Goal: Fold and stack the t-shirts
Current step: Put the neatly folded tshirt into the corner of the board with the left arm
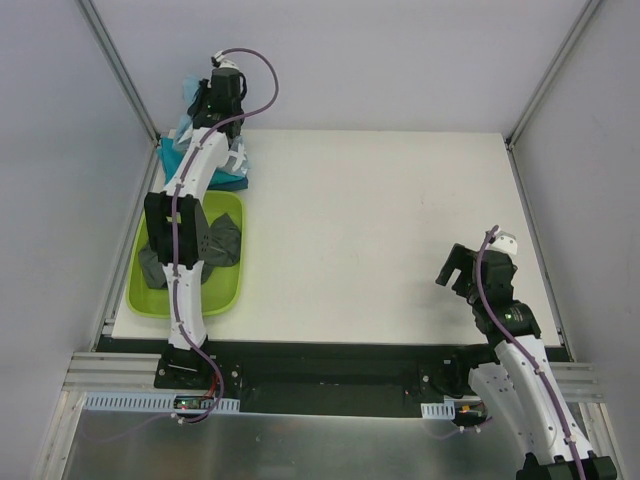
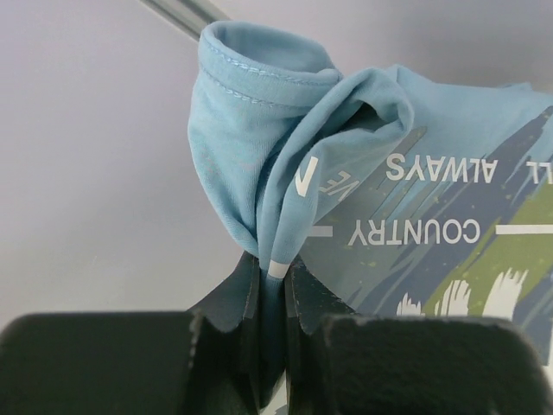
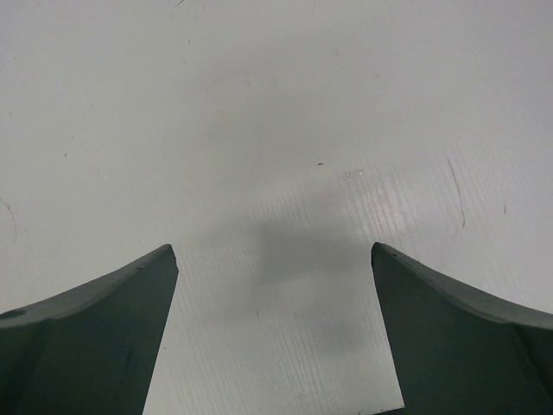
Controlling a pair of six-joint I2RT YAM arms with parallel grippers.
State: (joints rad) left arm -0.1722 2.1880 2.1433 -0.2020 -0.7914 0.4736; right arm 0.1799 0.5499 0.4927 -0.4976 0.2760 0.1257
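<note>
**Clerk:** Item one, left gripper?

**Checker:** Clenched on a bunched fold of the light blue t-shirt. The cloth is pinched flat between both fingers. It sits at the far left corner, past the table's back edge.

**Clerk:** Condition of that shirt?

**Checker:** Gathered into a rolled hem above the pinch, with the printed panel spreading to the right. In the left wrist view the white lettering reads upside down: "COUNTRY", "ALWAYS". There are dark blue, green and white brush strokes beneath it.

**Clerk:** Item two, other shirts?

**Checker:** A teal t-shirt lies folded on the table's far left corner, partly under the left arm. A dark grey t-shirt is heaped inside the lime-green tub, which stands at the near left of the table.

**Clerk:** Item three, right gripper?

**Checker:** Released, fingers spread wide with nothing between them. It hangs over bare white tabletop at the near right, well apart from all the shirts.
</note>
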